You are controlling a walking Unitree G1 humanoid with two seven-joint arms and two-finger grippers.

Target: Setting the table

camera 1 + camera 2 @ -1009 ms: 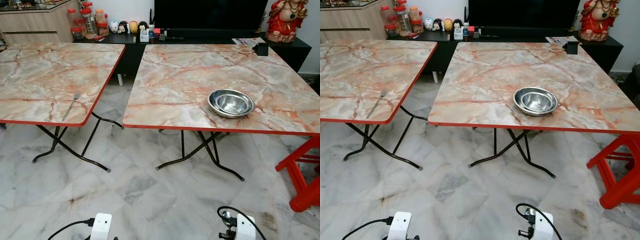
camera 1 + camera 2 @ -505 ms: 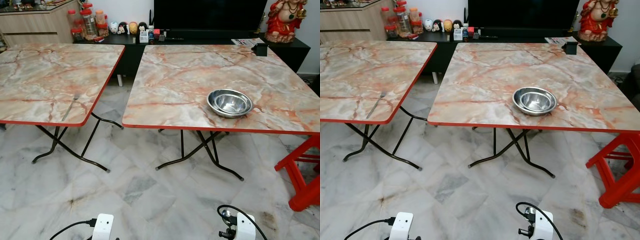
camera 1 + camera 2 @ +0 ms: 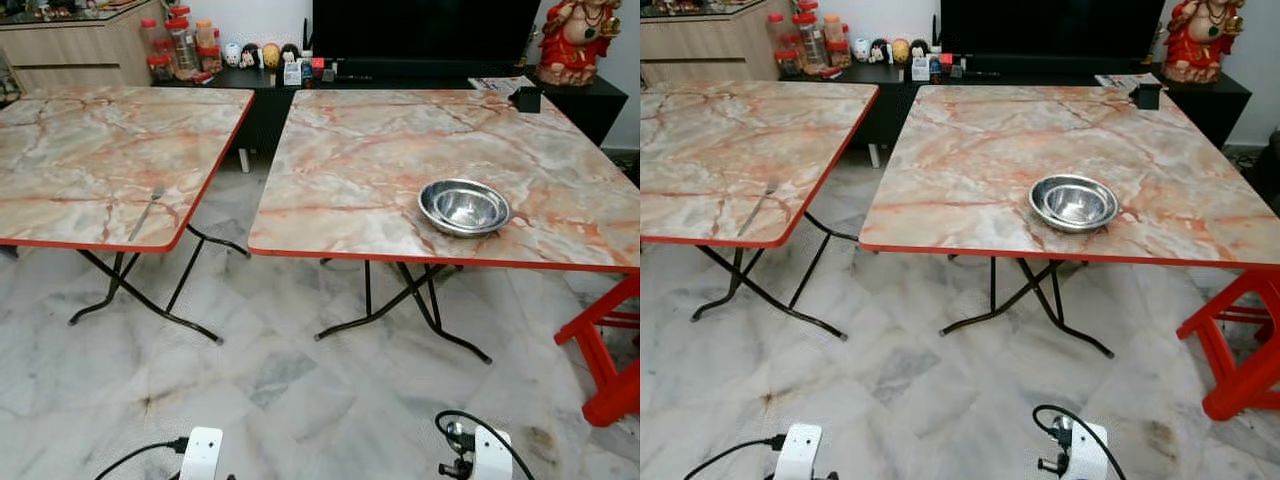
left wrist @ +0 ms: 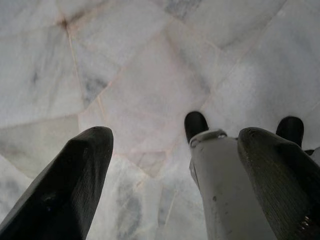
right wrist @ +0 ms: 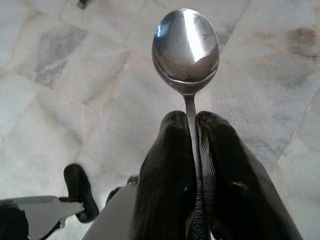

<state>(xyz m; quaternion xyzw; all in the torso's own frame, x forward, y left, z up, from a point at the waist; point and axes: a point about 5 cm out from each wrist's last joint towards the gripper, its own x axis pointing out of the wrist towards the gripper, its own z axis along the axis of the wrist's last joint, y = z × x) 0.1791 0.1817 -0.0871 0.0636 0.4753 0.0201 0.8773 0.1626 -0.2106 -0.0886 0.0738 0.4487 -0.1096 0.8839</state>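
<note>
Spoon (image 5: pixel 186 47) is sitting pinched by its handle between the closed fingers of our right gripper (image 5: pixel 192 125), bowl end sticking out over the marble floor (image 5: pixel 60 100), while our left gripper (image 4: pixel 175 145) is hanging spread wide apart and holding nothing. We're looking at two marble-pattern worktops standing side by side: the right worktop (image 3: pixel 380 150) is carrying a steel bowl (image 3: pixel 464 207) near its front edge, and the left worktop (image 3: pixel 90 150) is carrying a fork (image 3: pixel 146 212) close to its front edge.
</note>
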